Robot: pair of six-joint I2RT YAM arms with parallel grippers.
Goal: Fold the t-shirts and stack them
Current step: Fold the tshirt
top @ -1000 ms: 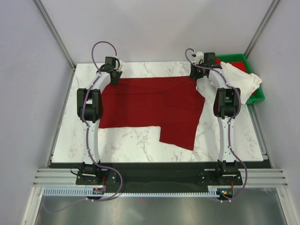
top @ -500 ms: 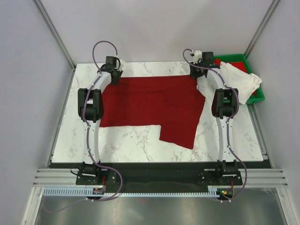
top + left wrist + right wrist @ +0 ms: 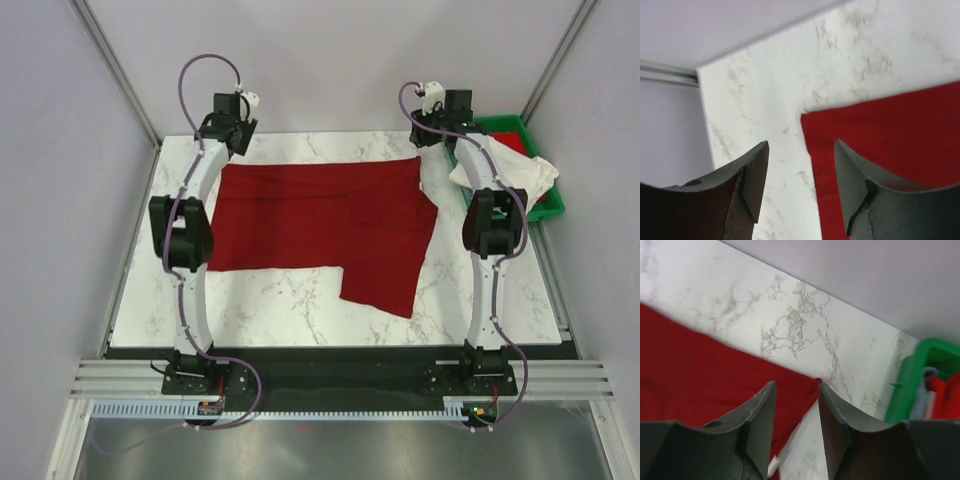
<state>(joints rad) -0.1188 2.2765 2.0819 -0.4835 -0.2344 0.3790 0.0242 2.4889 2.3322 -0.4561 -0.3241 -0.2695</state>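
Barely begun: plain dark red cloth t-shirt (image 3: 300,220) only partly folded; crumpled off-white cloth t-shirt (image 3: 527,175) untouched (draped over green plastic bin (image 3: 553,206)). Left gripper (image 3: 800,150) and right gripper (image 3: 795,388) both spread, empty.

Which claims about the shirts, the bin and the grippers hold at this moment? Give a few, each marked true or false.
1. The dark red t-shirt lies spread on the marble table. True.
2. The left gripper is shut on that shirt's corner. False: its jaws are open and hold nothing.
3. The off-white t-shirt is draped over the green bin. True.
4. The right gripper holds the off-white t-shirt. False: it is open above the dark red t-shirt's far right corner.
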